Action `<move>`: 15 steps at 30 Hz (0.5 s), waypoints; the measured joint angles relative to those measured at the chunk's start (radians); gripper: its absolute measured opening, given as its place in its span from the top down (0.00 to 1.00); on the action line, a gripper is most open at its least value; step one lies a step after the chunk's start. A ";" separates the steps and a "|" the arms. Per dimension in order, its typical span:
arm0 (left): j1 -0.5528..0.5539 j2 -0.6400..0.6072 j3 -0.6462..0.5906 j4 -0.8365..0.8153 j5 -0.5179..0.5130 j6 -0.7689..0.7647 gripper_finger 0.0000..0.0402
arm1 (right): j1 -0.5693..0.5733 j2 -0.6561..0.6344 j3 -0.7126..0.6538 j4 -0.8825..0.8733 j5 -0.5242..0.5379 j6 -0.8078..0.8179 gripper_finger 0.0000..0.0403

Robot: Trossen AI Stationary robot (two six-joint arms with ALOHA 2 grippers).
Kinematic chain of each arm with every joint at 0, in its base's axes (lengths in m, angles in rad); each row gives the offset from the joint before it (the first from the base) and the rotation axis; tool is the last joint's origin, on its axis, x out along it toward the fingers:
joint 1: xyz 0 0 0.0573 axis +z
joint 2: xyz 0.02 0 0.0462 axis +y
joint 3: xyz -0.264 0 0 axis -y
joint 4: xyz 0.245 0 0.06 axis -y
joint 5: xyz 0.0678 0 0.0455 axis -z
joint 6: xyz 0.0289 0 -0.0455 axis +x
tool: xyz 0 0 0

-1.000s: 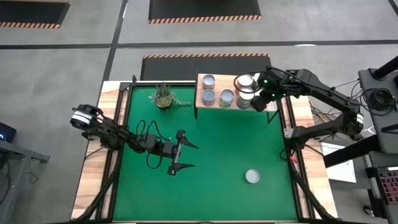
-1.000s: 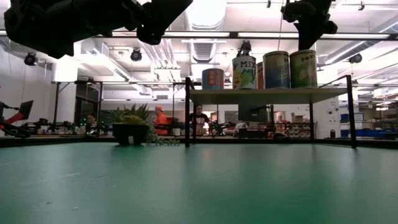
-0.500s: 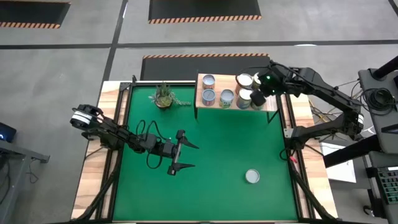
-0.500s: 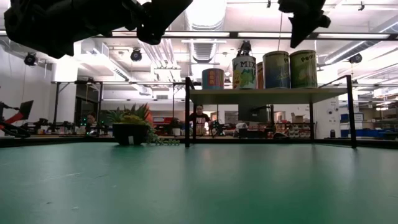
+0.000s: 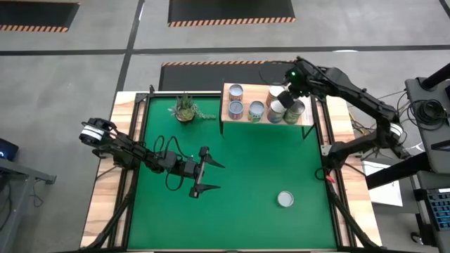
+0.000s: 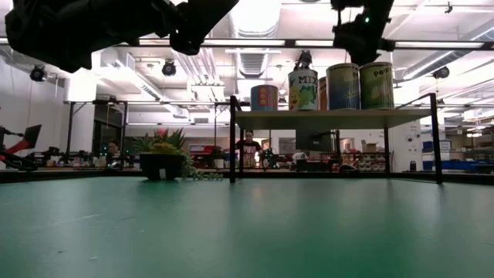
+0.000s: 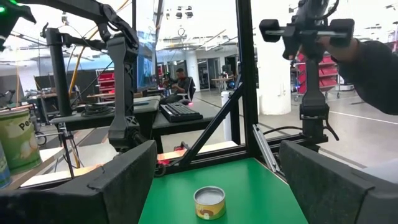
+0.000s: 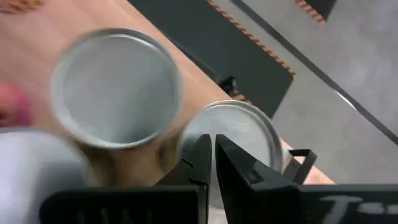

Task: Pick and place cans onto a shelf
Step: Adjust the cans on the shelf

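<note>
Cans: several stand on the shelf (image 5: 226,109) at the table's far edge — two at its left end (image 5: 235,91), (image 5: 235,109), one mid (image 5: 256,110), a tight cluster (image 5: 278,105) at the right end under the right gripper (image 5: 289,84); one last can (image 5: 285,199) sits alone on the green mat, well apart from the shelf, near the right front; left wrist view shows that can (image 7: 209,203) ahead, between the left fingers (image 7: 124,180); left gripper (image 5: 209,177) hovers mid-table, jaws spread wide, holding nothing; right gripper sits above the clustered cans, jaws nearly touching, empty — two silver tops (image 8: 116,87), (image 8: 242,134) lie just beyond its fingertips in the right wrist view.

Risk, as judged: the right jaws are directly over tightly packed cans near the shelf's edge; a low or sideways retreat could clip a rim and tip a can off; the potted plant (image 5: 185,107) stands just beside the shelf's left end — clear of both arms for now.
</note>
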State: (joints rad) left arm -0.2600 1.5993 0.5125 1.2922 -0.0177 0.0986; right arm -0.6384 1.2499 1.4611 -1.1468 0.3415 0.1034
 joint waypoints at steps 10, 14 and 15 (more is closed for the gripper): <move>0.000 0.000 0.000 0.000 0.000 0.001 0.20 | -0.032 0.045 0.003 0.000 -0.026 -0.018 0.97; 0.000 0.000 0.000 0.001 0.000 0.002 0.20 | -0.032 0.040 0.006 -0.020 -0.073 0.003 0.97; 0.000 0.000 0.000 0.001 0.000 0.002 0.20 | -0.032 0.038 0.006 -0.026 -0.074 0.007 0.97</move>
State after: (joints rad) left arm -0.2596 1.5993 0.5125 1.2930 -0.0180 0.1001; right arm -0.6704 1.2880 1.4673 -1.1726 0.2679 0.1102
